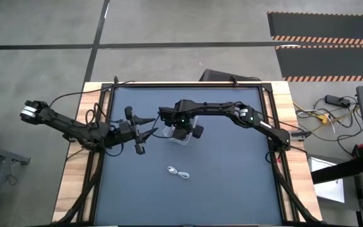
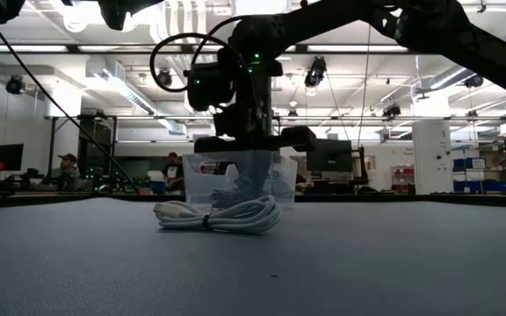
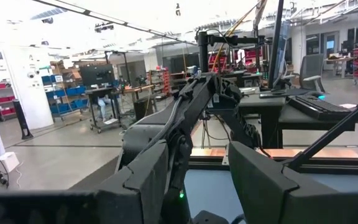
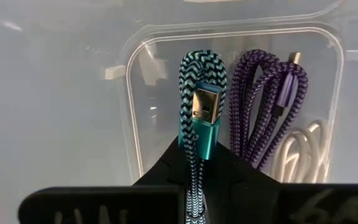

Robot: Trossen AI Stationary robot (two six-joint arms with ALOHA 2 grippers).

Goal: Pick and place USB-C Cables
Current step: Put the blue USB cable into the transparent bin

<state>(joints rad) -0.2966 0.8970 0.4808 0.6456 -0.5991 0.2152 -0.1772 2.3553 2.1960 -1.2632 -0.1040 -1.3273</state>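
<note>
My right gripper [image 4: 197,167] hangs over the clear bin [image 1: 183,136] near the table's middle, shut on the teal-green braided cable [image 4: 201,87]. In the right wrist view a purple cable [image 4: 267,99] and a white cable [image 4: 303,152] lie on the bin's floor beside it. A second white cable [image 1: 179,171], bundled, lies on the dark mat nearer the near edge; in the low view this white cable [image 2: 220,216] is in front of the bin [image 2: 275,180]. My left gripper [image 1: 147,129] waits open, left of the bin. My right gripper pinches the teal-green cable bundle between its two fingers [image 4: 166,171], just behind the metal connector [image 4: 202,134]. It comes from above, pointing down into the bin, fingers along the bundle. The looped end [image 4: 202,65] reaches below the fingers toward the bin floor; whether it touches, I cannot tell.
The dark mat [image 1: 232,176] covers the table between wooden side strips [image 1: 74,183]. The bin's clear walls [image 4: 132,112] stand around the right gripper. Bare mat lies to the near side and right of the loose white cable. People sit in the room behind the table.
</note>
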